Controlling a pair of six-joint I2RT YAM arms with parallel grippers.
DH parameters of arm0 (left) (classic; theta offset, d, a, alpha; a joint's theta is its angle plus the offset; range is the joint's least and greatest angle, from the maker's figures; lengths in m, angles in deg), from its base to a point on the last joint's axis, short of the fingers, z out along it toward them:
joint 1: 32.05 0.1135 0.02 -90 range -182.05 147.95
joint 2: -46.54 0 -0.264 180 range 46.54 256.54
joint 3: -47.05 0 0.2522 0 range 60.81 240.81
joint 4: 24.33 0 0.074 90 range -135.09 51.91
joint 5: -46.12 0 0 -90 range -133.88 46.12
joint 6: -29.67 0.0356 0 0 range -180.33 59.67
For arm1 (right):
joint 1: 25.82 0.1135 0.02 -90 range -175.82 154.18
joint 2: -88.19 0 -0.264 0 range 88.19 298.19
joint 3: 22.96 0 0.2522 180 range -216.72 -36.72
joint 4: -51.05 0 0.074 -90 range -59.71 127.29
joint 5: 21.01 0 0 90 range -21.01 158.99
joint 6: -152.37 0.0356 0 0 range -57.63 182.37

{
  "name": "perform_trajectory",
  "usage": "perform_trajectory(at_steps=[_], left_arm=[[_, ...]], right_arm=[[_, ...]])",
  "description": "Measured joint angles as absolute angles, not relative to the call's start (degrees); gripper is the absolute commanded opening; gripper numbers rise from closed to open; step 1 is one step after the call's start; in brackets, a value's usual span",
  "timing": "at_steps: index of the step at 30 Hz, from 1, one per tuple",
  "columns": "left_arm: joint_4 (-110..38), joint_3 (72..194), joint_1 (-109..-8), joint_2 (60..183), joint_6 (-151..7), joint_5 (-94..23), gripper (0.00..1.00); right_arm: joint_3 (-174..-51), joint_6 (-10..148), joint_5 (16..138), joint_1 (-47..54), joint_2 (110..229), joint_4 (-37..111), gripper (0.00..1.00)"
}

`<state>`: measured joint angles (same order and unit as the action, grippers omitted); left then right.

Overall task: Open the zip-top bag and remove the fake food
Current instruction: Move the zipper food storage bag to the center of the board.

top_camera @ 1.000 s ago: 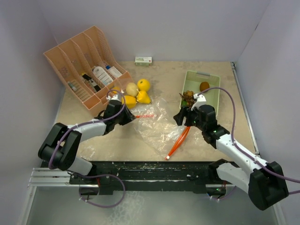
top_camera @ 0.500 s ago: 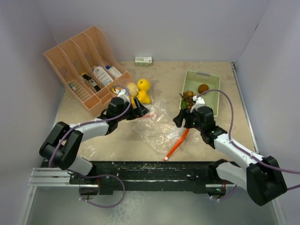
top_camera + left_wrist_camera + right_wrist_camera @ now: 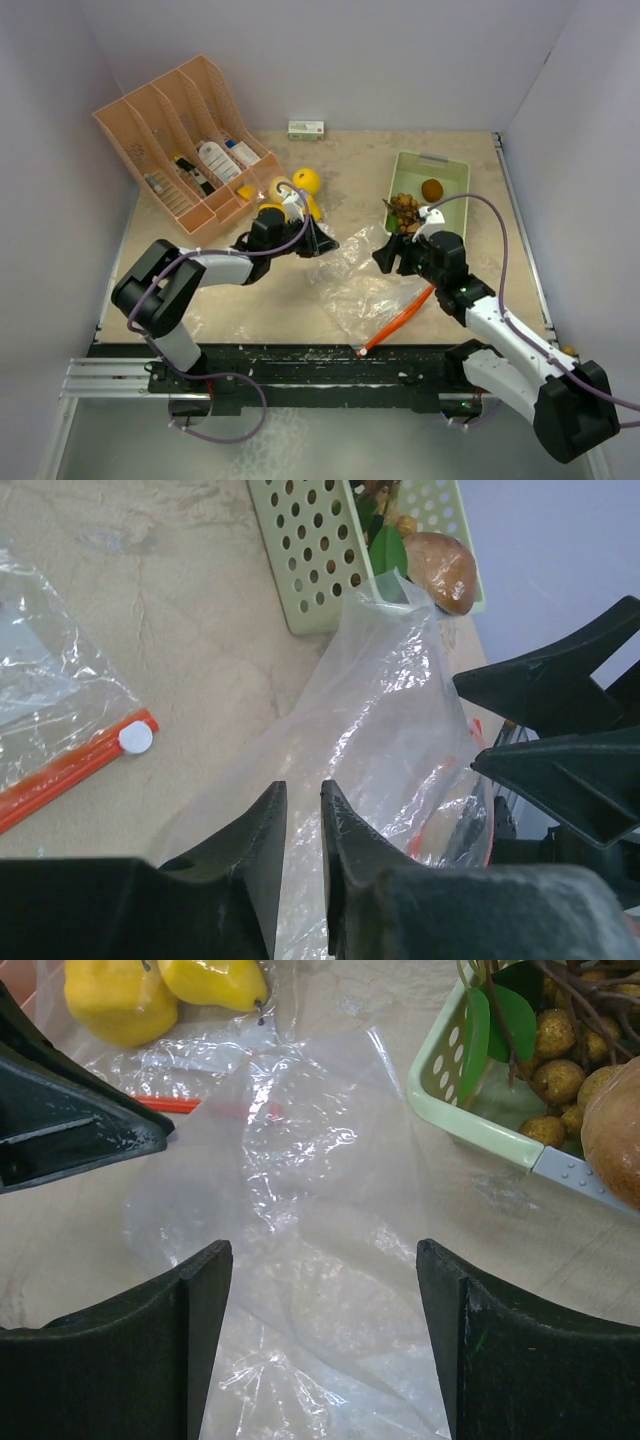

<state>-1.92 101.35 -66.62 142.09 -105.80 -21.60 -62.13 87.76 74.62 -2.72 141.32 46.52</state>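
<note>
The clear zip-top bag [image 3: 365, 285] lies crumpled at the table's middle, its orange zip [image 3: 400, 320] at the near right. I see no food inside it. My left gripper [image 3: 322, 243] is closing at the bag's film [image 3: 380, 700], which rises like a tent in front of it; its jaws [image 3: 303, 790] stand a sliver apart. My right gripper [image 3: 385, 255] is open wide just above the bag [image 3: 320, 1190], empty [image 3: 322, 1250]. Yellow fake lemons and a pepper [image 3: 298, 195] lie behind the left gripper. A brown potato [image 3: 432, 188] and a nut-like cluster [image 3: 403, 207] sit in the green basket [image 3: 450, 215].
The orange rack [image 3: 160, 115] with bottles and packets stands at the back left. A small box [image 3: 306, 128] lies at the back wall. More clear film with an orange zip strip and white slider [image 3: 134, 737] lies by the yellow pieces [image 3: 120, 995]. The two grippers are close together.
My left gripper has moved right toward the right gripper. The bag and its orange zip have shifted right and nearer. The right gripper stays open, barely moved.
</note>
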Motion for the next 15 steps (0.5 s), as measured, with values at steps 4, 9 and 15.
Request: perform_trajectory(at_steps=[4, 9, 15], left_arm=[[-0.7, 102.66, -66.62, 142.92, -106.33, -20.44, 0.0], [-0.15, 103.99, -66.33, 142.16, -106.81, -21.12, 0.0], [-2.19, 105.41, -62.4, 137.76, -107.48, -21.86, 0.42]], right_arm=[[-61.83, 87.78, 74.59, -2.72, 139.74, 46.02, 0.75], [-61.76, 87.94, 74.48, -2.72, 137.05, 44.56, 0.74], [-61.76, 87.96, 73.06, -2.75, 133.51, 42.9, 0.86]])
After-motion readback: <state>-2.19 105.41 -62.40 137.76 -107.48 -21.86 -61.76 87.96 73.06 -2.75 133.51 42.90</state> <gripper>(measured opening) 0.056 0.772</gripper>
